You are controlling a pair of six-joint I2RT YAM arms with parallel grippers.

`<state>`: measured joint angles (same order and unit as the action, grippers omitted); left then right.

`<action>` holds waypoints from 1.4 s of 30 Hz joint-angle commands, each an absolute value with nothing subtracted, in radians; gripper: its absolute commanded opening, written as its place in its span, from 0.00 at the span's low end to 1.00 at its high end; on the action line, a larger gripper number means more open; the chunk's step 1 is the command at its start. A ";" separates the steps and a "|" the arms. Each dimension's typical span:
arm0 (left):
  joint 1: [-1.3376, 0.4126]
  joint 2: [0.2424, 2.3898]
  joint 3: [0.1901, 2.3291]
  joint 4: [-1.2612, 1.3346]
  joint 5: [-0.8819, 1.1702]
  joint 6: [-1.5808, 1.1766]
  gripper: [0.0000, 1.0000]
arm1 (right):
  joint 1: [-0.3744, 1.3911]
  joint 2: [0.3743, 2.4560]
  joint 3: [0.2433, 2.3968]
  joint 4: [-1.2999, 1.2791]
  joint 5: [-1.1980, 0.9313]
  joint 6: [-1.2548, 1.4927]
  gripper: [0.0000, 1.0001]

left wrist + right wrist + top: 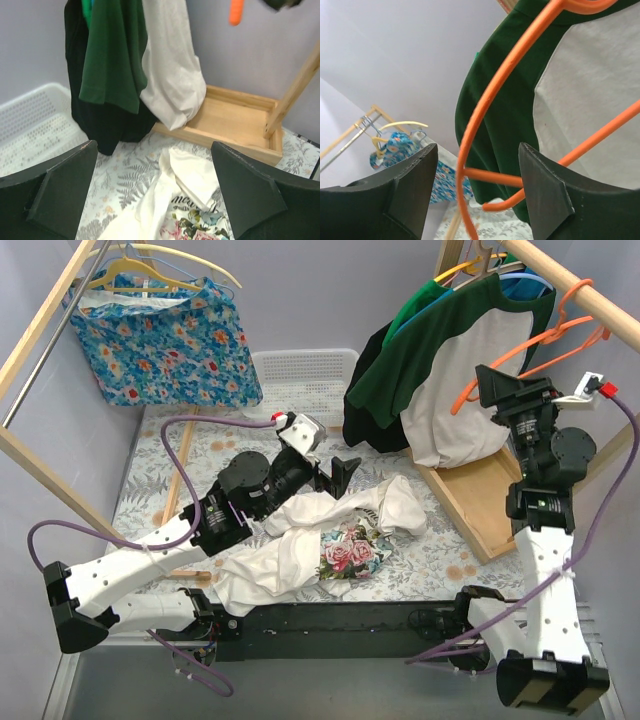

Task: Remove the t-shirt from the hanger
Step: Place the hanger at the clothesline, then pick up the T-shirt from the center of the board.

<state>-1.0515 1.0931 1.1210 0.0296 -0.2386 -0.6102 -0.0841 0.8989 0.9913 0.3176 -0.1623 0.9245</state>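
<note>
Left gripper (342,472): jaws wide open and empty, with the white rose-print t-shirt (185,175) lying crumpled on the table (120,185) just below and ahead of them, off the hanger. Past it are a wooden tray (235,107) to the right, a basket (30,125) to the left and a hanging green-and-white shirt (115,55). Right gripper (477,150): jaws apart, unclamped, the bare orange hanger (490,95) running between them, the same shirt behind and a blue flowered garment (392,145) far left.
</note>
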 commanded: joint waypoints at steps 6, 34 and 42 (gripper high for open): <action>-1.055 1.104 1.031 -0.139 -0.365 -0.833 0.98 | -0.048 0.649 0.962 -0.049 -0.172 0.600 0.74; -1.006 1.661 0.859 -0.245 -0.161 -1.223 0.98 | 0.386 0.741 0.624 -0.239 -0.006 0.462 0.73; -1.002 1.738 0.839 -0.268 -0.212 -1.246 0.45 | 0.512 0.845 0.649 -0.224 0.113 0.472 0.71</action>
<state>-1.0088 1.6539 0.8818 -0.2012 -0.2481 -1.2064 0.4976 0.8364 0.6228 -0.2817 0.0254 0.4843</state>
